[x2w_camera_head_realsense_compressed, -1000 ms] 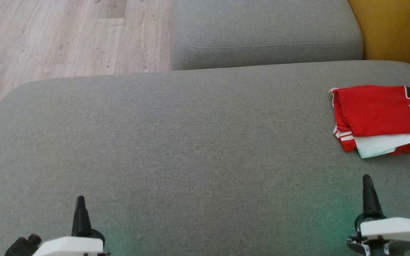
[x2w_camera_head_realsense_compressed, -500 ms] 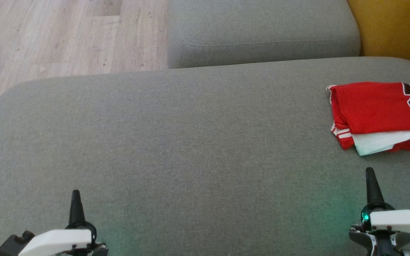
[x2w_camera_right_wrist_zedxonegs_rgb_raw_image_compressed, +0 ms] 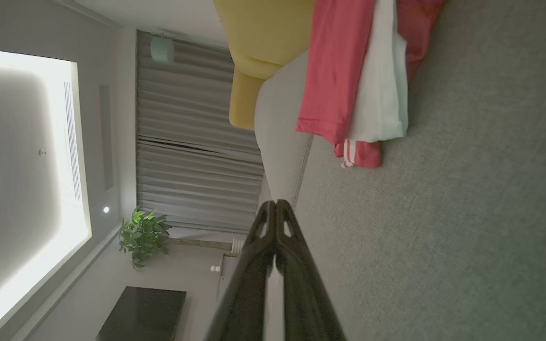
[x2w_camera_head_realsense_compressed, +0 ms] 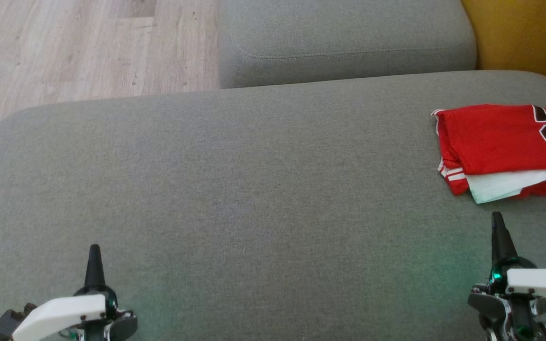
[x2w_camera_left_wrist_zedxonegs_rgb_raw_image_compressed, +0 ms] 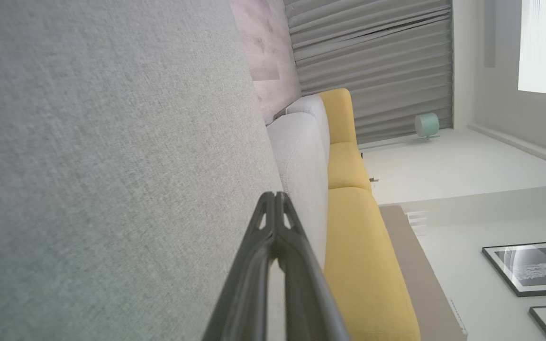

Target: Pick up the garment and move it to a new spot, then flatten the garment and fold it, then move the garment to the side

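Head view, seat: one broad grey woven cushion [x2w_camera_head_realsense_compressed: 235,189] with rounded corners, its middle and left bare; a second grey cushion [x2w_camera_head_realsense_compressed: 344,42] with a stitched seam lies beyond it.
Head view, garment: one folded red mesh jersey [x2w_camera_head_realsense_compressed: 495,139] with black-and-white numerals and a white layer at its near edge. It lies on the seat's right side, cut by the frame edge.
Head view, claws: left gripper [x2w_camera_head_realsense_compressed: 95,251] at lower left; right gripper [x2w_camera_head_realsense_compressed: 497,220] at lower right, near the jersey but apart from it.
Head view, surroundings: pale plank floor [x2w_camera_head_realsense_compressed: 64,47] at upper left; yellow upholstery [x2w_camera_head_realsense_compressed: 524,33] at upper right.
Left wrist view, claw: the two fingers meet at the tips, closed on nothing, beside bare weave; two framed pictures [x2w_camera_left_wrist_zedxonegs_rgb_raw_image_compressed: 533,267] hang on a white wall.
Right wrist view, claw: fingers pressed together and empty; the jersey's striped hem lies ahead, clear of the tips; one potted plant [x2w_camera_right_wrist_zedxonegs_rgb_raw_image_compressed: 142,234].
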Controlling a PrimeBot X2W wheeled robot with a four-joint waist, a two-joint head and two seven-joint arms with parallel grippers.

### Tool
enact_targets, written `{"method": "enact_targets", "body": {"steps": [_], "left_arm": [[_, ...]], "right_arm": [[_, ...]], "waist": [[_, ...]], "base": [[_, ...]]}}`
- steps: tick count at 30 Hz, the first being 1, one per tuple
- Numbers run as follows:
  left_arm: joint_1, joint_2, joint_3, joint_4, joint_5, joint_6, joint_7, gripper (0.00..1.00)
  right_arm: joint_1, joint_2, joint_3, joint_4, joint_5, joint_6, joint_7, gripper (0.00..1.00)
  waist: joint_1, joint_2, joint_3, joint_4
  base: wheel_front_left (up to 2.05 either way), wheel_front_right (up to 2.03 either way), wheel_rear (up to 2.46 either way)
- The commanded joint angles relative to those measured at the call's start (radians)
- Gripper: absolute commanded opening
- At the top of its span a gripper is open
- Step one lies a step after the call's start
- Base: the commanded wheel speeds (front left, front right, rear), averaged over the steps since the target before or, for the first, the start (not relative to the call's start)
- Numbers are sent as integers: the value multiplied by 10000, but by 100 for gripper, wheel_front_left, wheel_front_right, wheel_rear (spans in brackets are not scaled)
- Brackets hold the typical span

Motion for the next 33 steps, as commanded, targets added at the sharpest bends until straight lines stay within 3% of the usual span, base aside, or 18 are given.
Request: {"method": "enact_targets", "body": {"steps": [1, 16, 33], "left_arm": [[-597, 132, 384, -257, -329, -110, 77, 0], [-1018, 112, 771, -99, -2010, -316, 534, 0], [-1036, 63, 852, -90, -2006, -322, 604, 0]], "right_arm": [[-588, -200, 117, -279, 365, -7, 114, 0], [-1032, -195, -62, -175, 2192, -7, 563, 0], [-1051, -152, -127, -168, 2199, -7, 625, 0]], "waist": [[0, 0, 11, -13], [0, 0, 107, -136], [0, 0, 109, -140]], "base": [[0, 0, 0], [0, 0, 0], [0, 0, 0]]}}
